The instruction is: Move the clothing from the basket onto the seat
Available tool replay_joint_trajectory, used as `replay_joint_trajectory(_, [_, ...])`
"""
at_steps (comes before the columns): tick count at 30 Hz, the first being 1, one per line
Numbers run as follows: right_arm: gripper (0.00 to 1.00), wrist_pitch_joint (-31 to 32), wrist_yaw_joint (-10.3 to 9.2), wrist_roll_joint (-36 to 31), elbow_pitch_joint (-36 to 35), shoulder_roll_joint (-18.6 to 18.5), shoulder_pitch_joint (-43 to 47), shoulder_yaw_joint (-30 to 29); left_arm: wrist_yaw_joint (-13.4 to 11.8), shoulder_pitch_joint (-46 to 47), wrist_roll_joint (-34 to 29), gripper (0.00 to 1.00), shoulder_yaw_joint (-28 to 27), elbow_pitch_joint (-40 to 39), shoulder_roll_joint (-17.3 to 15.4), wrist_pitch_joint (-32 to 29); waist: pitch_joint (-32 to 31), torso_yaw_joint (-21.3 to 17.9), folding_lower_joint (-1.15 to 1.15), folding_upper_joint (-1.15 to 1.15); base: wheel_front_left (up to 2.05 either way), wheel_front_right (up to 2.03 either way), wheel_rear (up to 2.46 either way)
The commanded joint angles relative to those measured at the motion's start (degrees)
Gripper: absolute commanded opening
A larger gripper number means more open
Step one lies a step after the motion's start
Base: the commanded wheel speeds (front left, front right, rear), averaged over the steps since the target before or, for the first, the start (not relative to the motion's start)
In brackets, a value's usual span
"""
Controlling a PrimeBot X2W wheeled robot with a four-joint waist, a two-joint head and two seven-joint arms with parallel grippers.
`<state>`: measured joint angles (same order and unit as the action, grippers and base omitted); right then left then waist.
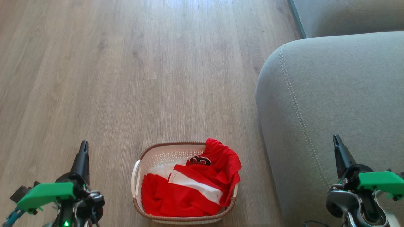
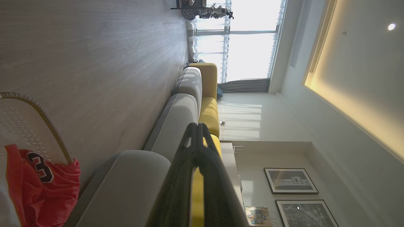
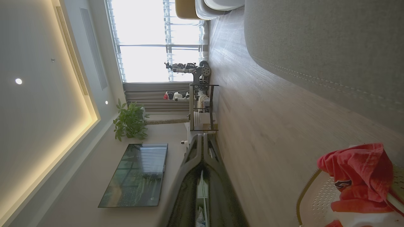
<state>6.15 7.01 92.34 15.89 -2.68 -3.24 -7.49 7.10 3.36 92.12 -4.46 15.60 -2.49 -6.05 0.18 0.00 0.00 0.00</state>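
The red clothing [image 1: 195, 186] with white bands and a black emblem lies crumpled in the cream basket [image 1: 164, 154] on the wood floor, low in the head view. The grey-green seat [image 1: 334, 104] rises just right of the basket. My left gripper [image 1: 83, 146] is shut and holds nothing, left of the basket. Over the seat's near end, my right gripper [image 1: 336, 140] is likewise shut and holds nothing. In the left wrist view the shut gripper [image 2: 197, 126] points along the sofa, with the clothing [image 2: 41, 183] and basket [image 2: 28, 119] at lower left. The right wrist view shows the shut gripper [image 3: 202, 136], clothing [image 3: 359, 176], basket [image 3: 318, 195] and seat [image 3: 325, 41].
Wood floor [image 1: 142, 69] stretches ahead and left of the basket. A second sofa cushion [image 1: 347, 15] lies beyond the seat. Further off stand yellow sofa cushions [image 2: 210, 110], a window [image 2: 249, 41], a shelf unit [image 3: 202, 107], a potted plant [image 3: 129, 121] and a TV [image 3: 139, 175].
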Motion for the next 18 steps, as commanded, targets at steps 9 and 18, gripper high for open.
replay_joint_trajectory(9, [0.00, 0.3, 0.47, -0.2, -1.9, -0.2, -2.9, 1.0, 0.4, 2.8, 0.1, 0.00, -2.0, -1.6, -0.4, -0.4, 0.0, 0.0, 0.00, 0.00, 0.00, 0.00, 0.00])
replay_joint_trajectory(18, [0.00, 0.3, 0.47, -0.2, -1.9, -0.2, -2.9, 1.0, 0.4, 2.8, 0.1, 0.00, -2.0, -1.6, -0.4, -0.4, 0.0, 0.0, 0.00, 0.00, 0.00, 0.00, 0.00])
